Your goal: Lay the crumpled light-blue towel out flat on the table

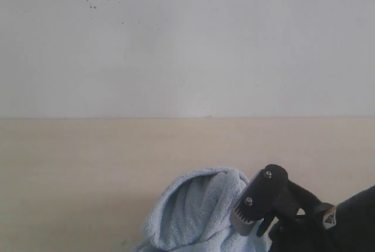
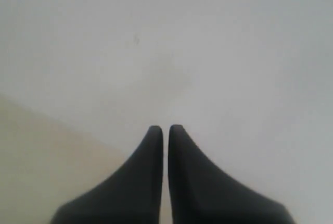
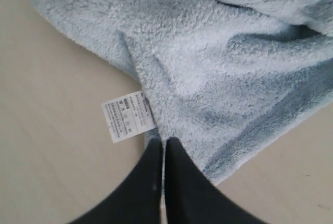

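While the pale light-blue terry towel [image 1: 193, 211] lies heaped on the beige wood worktop [image 1: 88, 164], all the spreading is left: your right hand [image 3: 164, 141] is closed at its hem by the white tag [image 3: 127, 115], grip unclear, and your left hand [image 2: 165, 128] is closed and empty.

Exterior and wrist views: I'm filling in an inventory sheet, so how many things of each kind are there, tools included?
towel: 1
white tag: 1
table: 1
tools: 2, left tool and right tool
Total: 5
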Motion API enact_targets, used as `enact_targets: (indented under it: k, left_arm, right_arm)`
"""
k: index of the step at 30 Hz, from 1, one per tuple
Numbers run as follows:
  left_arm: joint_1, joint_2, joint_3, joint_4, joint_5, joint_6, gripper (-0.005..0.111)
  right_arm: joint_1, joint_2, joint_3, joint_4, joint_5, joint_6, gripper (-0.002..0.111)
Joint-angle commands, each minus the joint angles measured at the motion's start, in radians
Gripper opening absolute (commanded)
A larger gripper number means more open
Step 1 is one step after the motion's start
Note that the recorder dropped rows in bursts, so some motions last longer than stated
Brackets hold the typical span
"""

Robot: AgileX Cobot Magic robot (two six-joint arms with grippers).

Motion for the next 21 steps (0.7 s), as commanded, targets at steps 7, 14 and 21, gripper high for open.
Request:
enact_targets:
  k: [7, 14, 21]
  left_arm:
    - [0.002, 0.723, -0.198, -0.314, 0.571, 0.819, 0.004]
    - [0.002, 1.015, -0.346, -0.253, 0.708, 0.927, 0.004]
    - [-0.022, 1.118, -0.369, -0.352, 0.703, 1.188, 0.004]
  right_arm:
    - [0.002, -0.004, 0.000, -0.138, 0.008, -0.007, 0.001]
    - [0.002, -0.004, 0.000, -0.358, -0.014, 0.217, 0.001]
    - [0.002, 0.034, 0.000, -0.316, 0.046, 0.218, 0.023]
